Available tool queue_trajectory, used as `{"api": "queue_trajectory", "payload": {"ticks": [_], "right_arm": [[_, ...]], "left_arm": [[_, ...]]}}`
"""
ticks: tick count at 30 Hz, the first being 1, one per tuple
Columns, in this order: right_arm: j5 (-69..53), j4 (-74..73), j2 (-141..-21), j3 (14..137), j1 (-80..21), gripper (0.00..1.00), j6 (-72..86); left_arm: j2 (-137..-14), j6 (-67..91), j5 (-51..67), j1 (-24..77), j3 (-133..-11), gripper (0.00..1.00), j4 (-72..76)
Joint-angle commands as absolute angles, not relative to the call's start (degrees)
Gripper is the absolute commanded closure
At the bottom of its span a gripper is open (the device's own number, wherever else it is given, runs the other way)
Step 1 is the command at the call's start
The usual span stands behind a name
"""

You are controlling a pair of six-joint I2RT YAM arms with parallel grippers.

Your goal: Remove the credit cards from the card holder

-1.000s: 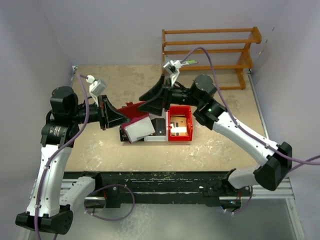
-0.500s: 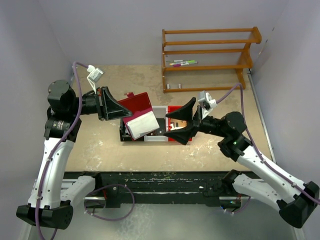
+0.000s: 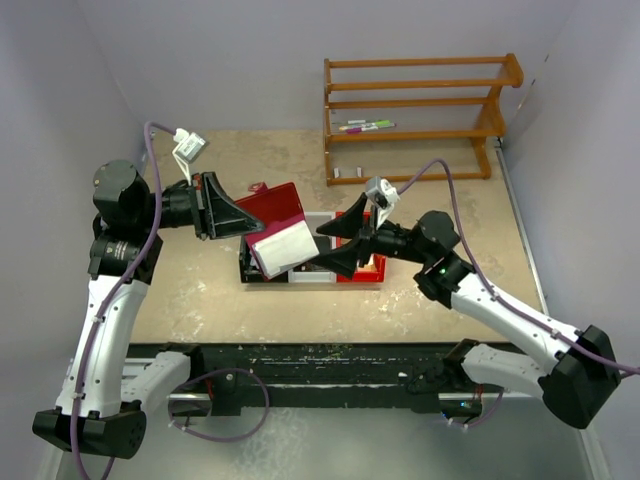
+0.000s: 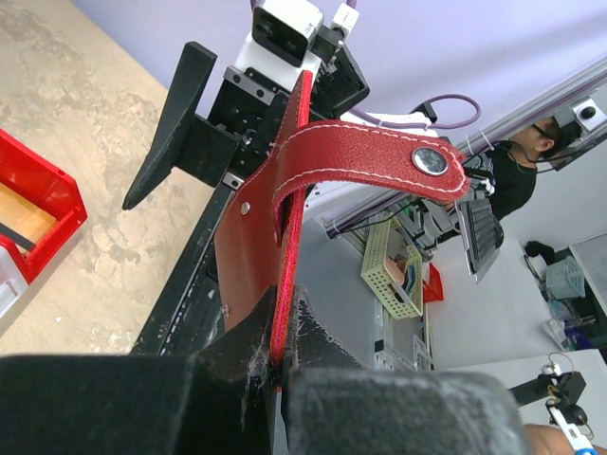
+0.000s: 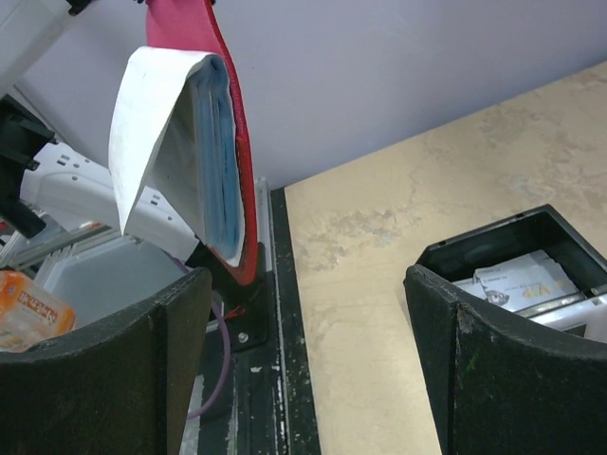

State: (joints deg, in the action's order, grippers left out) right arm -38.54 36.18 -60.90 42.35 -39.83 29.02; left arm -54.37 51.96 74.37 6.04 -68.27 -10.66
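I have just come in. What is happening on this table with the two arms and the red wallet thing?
The left gripper is shut on one edge of the maroon card holder and holds it lifted off the table, with its blue-grey sleeves hanging down. The right gripper is open and empty, with its fingers pointing towards those sleeves but apart from them. What look like cards lie in the black box. No card is being pulled out at this moment.

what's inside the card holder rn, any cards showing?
Right wrist view: the card holder hangs part open, showing stacked blue-grey sleeves behind its white flap. No card edge shows; the pockets' insides are hidden.
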Motion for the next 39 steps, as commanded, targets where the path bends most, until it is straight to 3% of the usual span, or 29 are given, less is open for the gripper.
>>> {"api": "queue_trajectory", "payload": {"ticks": [1,13,20,24,28,37,39], "right_arm": [[-40.80,43.95,-62.83,46.74,-39.99,0.16,31.12],[-39.42,47.41,-67.93,51.01,-39.99,0.19,33.65],[-42.67,57.26,-72.38,54.55,-40.33,0.15,42.00],[-43.78,61.85,-75.06,58.21,-41.29,0.19,46.49],[-44.55,67.20,-78.03,61.43,-42.00,0.35,52.67],[-44.18,67.86,-79.89,61.79,-42.54,0.98,57.29],[-44.00,65.90,-79.62,61.91,-42.49,1.00,58.18]], "left_arm": [[-53.81,53.39,74.50,6.16,-69.26,1.00,-7.85],[-53.55,52.53,74.09,6.16,-69.47,1.00,-8.96],[-53.18,51.26,74.30,6.16,-69.44,1.00,-10.39],[-53.12,50.98,74.44,6.22,-69.13,1.00,-10.50],[-52.81,50.11,74.63,6.23,-69.08,1.00,-11.32],[-52.26,46.38,74.88,6.15,-69.40,1.00,-14.30],[-52.19,42.63,74.05,6.17,-70.48,1.00,-17.52]]}}
